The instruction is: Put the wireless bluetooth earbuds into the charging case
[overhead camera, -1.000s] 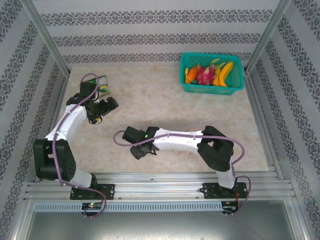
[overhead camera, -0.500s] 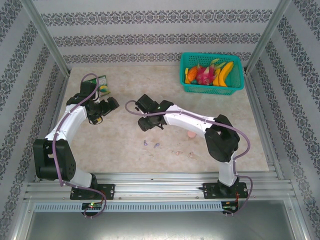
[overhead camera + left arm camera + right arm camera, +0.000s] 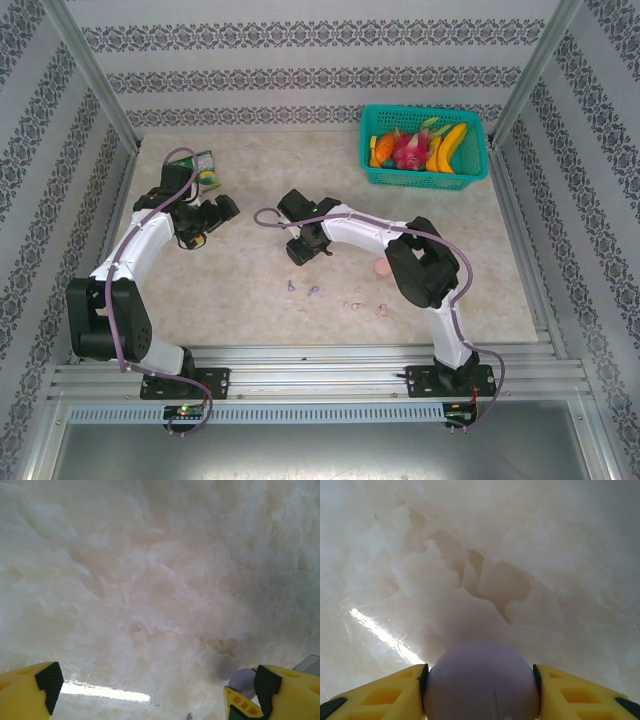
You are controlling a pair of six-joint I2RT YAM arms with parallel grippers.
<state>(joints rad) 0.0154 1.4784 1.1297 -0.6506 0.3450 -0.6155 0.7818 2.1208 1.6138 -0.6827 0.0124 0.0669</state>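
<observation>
My right gripper (image 3: pixel 302 250) is at the table's middle-left, shut on a lilac round case (image 3: pixel 481 682) that sits between both yellow fingers (image 3: pixel 380 692). Tiny lilac earbuds (image 3: pixel 291 286) (image 3: pixel 313 291) lie on the table nearer the front edge, with pale pink ones (image 3: pixel 352 304) (image 3: pixel 380 310) to their right. A pink round disc (image 3: pixel 381 268) rests beside the right arm. My left gripper (image 3: pixel 222 210) stands open low over the table; nothing is held between the fingers.
A teal basket (image 3: pixel 470 182) of toy fruit stands at the back right. A green packet (image 3: pixel 205 170) lies at the back left, behind the left arm. Metal frame posts and patterned walls close in the table's sides.
My right gripper has swung from the front-left area, where it covered the small bits, back toward the table's middle, then settled slightly nearer. The left arm has stayed put.
</observation>
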